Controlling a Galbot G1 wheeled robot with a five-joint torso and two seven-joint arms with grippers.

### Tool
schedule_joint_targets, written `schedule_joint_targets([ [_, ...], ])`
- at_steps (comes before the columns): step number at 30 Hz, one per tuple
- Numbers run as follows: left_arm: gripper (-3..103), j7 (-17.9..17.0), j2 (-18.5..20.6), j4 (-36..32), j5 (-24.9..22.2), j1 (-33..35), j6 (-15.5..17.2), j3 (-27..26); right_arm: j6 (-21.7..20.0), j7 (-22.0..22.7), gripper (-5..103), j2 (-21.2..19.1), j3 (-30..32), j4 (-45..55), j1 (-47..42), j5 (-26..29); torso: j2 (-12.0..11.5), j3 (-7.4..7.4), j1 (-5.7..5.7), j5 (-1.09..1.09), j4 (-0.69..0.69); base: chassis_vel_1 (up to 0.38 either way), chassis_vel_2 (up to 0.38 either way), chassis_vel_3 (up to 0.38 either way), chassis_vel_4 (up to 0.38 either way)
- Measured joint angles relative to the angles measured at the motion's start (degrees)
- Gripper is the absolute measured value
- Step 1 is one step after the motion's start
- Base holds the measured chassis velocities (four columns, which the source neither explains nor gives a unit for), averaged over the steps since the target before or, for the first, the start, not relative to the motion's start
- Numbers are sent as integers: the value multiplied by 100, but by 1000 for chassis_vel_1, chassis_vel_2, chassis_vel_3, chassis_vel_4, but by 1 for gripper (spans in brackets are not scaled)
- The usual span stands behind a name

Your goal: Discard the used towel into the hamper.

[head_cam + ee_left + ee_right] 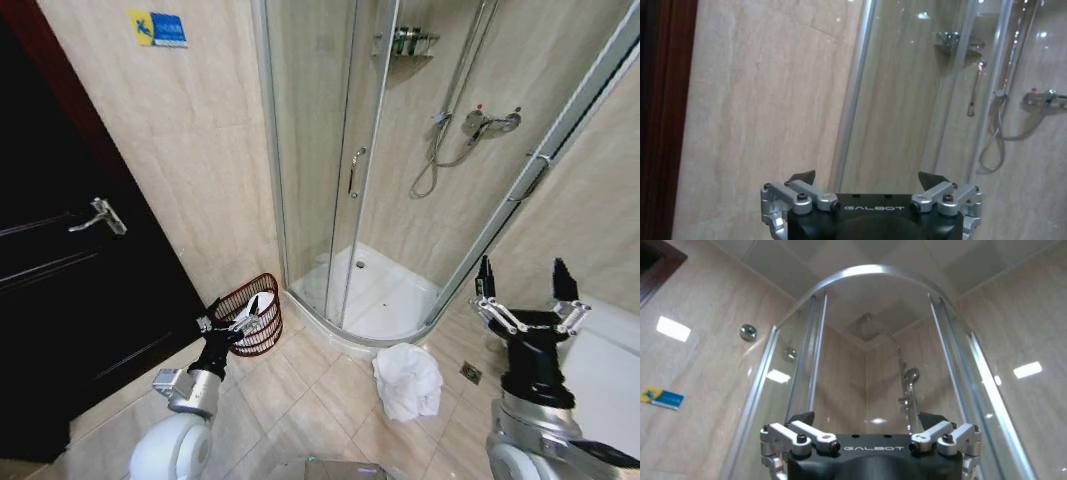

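Both grippers, left (232, 322) and right (520, 283), sit low with jaws spread; towel (407, 380) (white) lies lower middle, hamper (251, 313) left.

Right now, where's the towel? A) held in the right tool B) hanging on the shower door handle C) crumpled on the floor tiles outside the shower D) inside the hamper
C: the white towel lies crumpled on the floor tiles in front of the shower tray, apart from the hamper by the wall; the right tool is open and holds nothing.
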Motion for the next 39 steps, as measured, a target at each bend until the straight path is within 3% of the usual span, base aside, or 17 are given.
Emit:
schedule_joint_targets([
  [6,100,0,0,0,0,1,0,0,-200,337,100,-69,345,0,140,5,1,0,-2,0,0,-24,-74,-79,-40],
  [18,100,0,0,0,0,1,0,0,-312,680,100,-21,318,0,86,-155,1,0,-1,0,0,-94,-95,-92,-97],
  [32,100,0,0,0,0,1,0,0,15,659,100,30,298,0,47,-310,0,-1,-1,-1,0,-69,-68,-67,-74],
  [39,100,0,0,0,0,1,0,0,35,670,100,5,299,0,-6,-156,-129,-68,-64,0,0,-46,-65,-62,-51],
])
